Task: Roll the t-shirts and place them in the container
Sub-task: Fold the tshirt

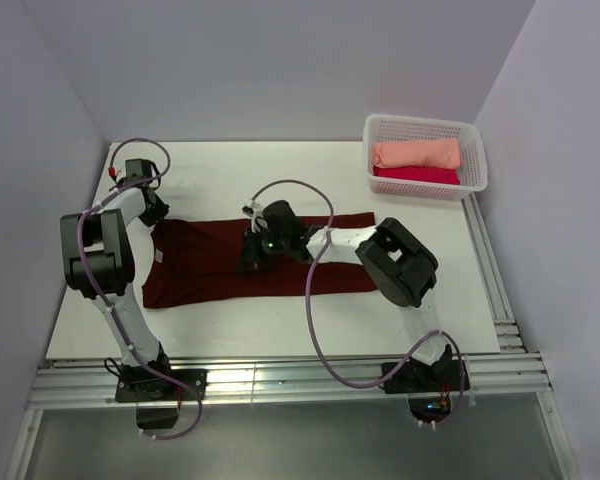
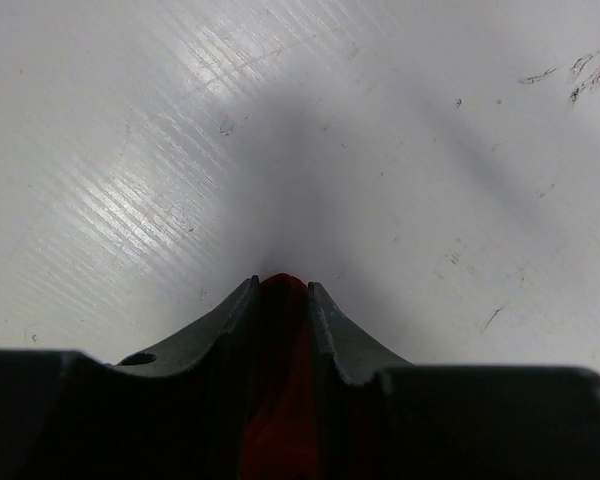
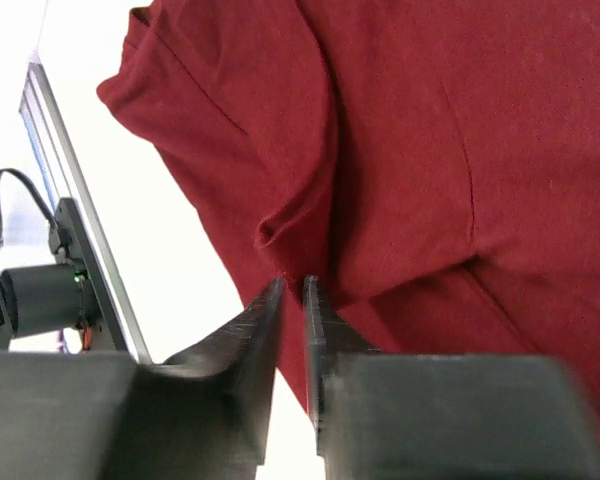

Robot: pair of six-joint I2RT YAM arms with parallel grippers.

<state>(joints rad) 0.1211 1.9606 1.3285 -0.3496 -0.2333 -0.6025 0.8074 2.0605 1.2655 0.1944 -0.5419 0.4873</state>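
The maroon t-shirt (image 1: 220,270) lies spread across the middle of the tabletop (image 1: 280,170). The left gripper (image 2: 281,284) is slightly open at its cloth toward the left edge. The right gripper (image 3: 292,285) is over mid-shirt, jaws narrowly parted and released.

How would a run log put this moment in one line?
left gripper: slightly open at maroon shirt end | right gripper: over shirt middle, grip unclear | basket: peach shirt, pink shirt, rolled

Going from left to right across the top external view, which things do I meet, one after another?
left gripper, slightly open at the shirt's corner → maroon t-shirt → white basket. The right gripper lies over the shirt's middle, so it is left out.
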